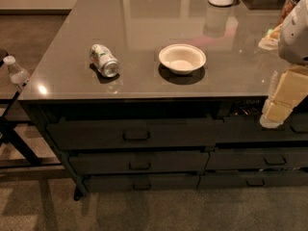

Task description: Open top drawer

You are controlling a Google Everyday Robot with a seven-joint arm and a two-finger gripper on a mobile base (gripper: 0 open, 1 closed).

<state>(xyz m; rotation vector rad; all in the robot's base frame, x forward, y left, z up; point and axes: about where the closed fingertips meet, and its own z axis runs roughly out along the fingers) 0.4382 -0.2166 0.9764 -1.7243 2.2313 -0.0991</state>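
The top drawer (96,134) heads the wider left stack, just under the desk (144,18) edge. The claw (272,114) hangs at the right, before the neighbouring stack, well apart from the drawer's handle (136,135); it is wide open.

The arm (297,30) is seen at the right edge of the view, with its white housing uppermost. The gripper (275,113) is held below it, angled downward and leftward, and is apparently partly cropped.
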